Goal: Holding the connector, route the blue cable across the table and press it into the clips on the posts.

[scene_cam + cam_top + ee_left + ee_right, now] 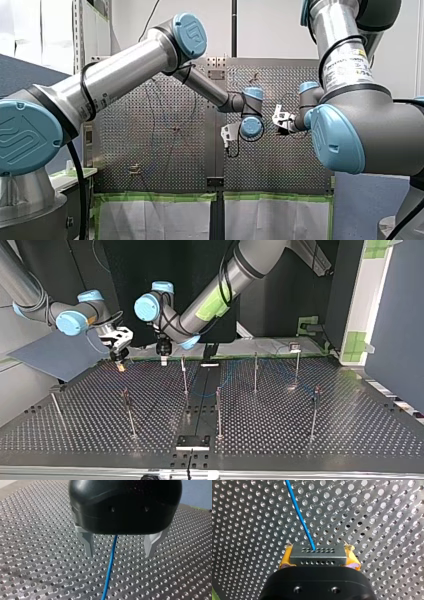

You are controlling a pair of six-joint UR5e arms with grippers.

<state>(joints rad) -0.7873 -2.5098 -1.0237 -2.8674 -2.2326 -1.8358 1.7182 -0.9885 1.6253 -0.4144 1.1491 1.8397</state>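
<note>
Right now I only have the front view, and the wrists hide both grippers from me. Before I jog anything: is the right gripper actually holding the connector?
Observer: Yes. In the right wrist view the right gripper has its yellow pads shut on the grey connector.
Operator: Where does the cable go from there?
Observer: The blue cable leaves the connector's upper row of holes and runs ahead over the table.
Operator: Is the left gripper on it?
Observer: No. The left gripper is open. The cable passes between its metal fingers and touches neither.
</note>
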